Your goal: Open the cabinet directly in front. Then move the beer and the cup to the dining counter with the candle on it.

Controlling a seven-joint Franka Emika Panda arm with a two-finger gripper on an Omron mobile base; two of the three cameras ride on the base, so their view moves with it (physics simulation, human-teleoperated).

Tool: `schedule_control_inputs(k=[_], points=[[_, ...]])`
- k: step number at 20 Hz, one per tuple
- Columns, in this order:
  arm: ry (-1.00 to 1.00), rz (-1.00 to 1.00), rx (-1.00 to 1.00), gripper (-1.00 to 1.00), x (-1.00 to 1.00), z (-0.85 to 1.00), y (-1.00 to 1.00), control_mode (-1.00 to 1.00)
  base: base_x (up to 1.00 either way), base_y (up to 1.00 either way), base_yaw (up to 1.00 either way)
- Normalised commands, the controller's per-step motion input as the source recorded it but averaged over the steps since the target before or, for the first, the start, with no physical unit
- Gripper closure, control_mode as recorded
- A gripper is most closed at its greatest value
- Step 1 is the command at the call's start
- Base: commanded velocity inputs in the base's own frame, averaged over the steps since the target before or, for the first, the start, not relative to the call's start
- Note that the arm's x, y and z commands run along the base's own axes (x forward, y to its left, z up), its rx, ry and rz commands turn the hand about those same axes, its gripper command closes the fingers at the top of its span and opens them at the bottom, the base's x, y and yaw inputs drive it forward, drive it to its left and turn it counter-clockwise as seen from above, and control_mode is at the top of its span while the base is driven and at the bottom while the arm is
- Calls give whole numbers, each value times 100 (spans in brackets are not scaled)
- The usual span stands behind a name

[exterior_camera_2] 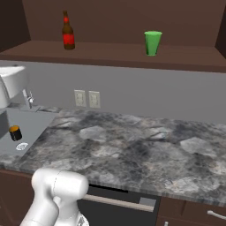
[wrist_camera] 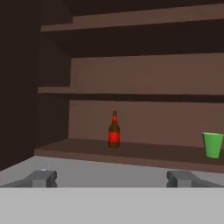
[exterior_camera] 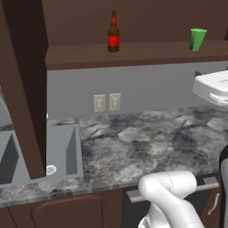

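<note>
The cabinet stands open above the worktop, with its door swung out at the left. On its lowest shelf the beer, brown with a red label, stands upright at the left. The green cup stands upright further right on the same shelf. In the hand view my gripper is open, empty, facing the shelf at a distance, with the beer straight ahead. The dining counter and the candle are out of view.
A marbled worktop runs below the cabinet, with a sink at its left. A black-and-orange cylinder stands in the sink. Two wall outlets sit on the grey backsplash. Two higher shelves show inside the cabinet.
</note>
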Motion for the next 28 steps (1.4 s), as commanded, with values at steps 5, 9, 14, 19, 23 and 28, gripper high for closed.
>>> schedule_control_inputs(k=[5, 9, 14, 19, 23, 28], points=[[8, 0, 0, -100, 29, 0, 2, -100, 0, 0, 0], [0, 0, 1, -100, 22, 3, 0, -100, 0, 0, 0], [0, 0, 0, -100, 21, 2, 0, -100, 0, 0, 0], [10, -3, 0, -100, 20, 12, 1, -100, 0, 0, 0], [13, -4, 0, -100, 19, 15, 1, -100, 0, 0, 0], [7, -1, 1, -100, 15, 8, 5, -100, 0, 0, 0]])
